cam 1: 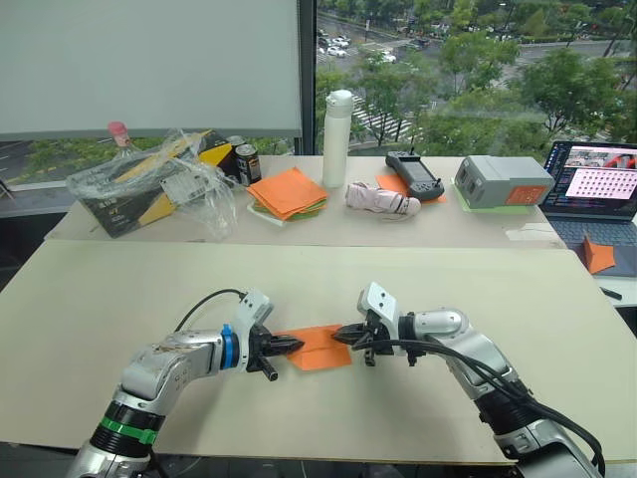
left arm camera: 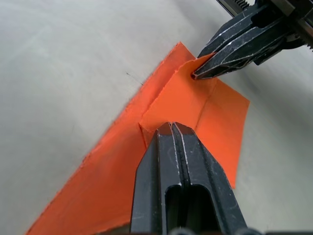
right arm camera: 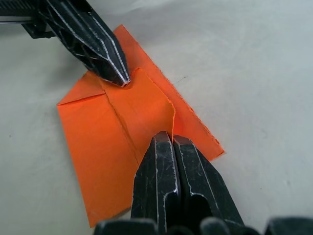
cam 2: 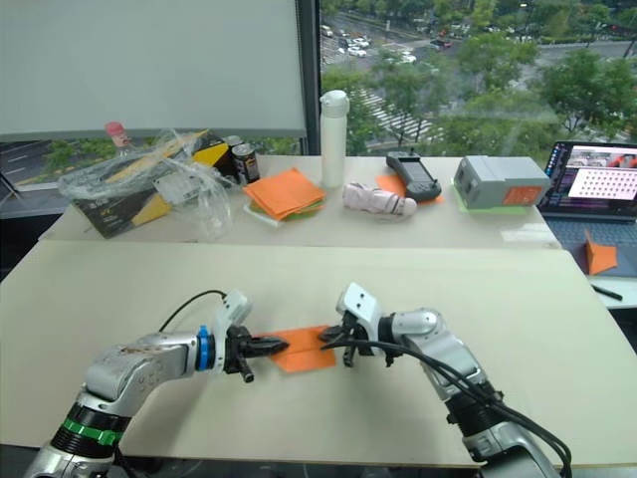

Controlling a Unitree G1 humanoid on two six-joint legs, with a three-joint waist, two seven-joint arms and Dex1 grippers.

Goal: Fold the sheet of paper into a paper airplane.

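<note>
While the near surface [cam 1: 119,289] lay bare on every side of the work, the sheet of paper [cam 1: 320,349] sat flat near its front middle, well clear of all four edges, with open room to left, right and ahead. The left end effector [cam 1: 289,346] came in from the left, its two black fingers pressed together on the paper's left end, where a folded flap rose in a crease. The paper was thin, matte, bright orange, partly folded, with sharp creases and a slightly ragged long edge in the left wrist view. The right end effector [cam 1: 341,335] met it from the right, fingers likewise closed, pinching the raised corner of the same flap; the two tips stood close, facing one another across the fold.

Nothing stood between the arms and the paper. On the far surface [cam 1: 299,231], well apart from the work, ran a row of things: a crinkled clear plastic bag [cam 1: 149,179] over a black and yellow box, two small dark cans [cam 1: 246,162], a thick stack of orange and green sheets [cam 1: 289,193], a tall white bottle [cam 1: 337,138], a rolled pale cloth [cam 1: 382,200], a black handheld device [cam 1: 415,175], a grey box [cam 1: 501,180] and an open laptop [cam 1: 595,189].
</note>
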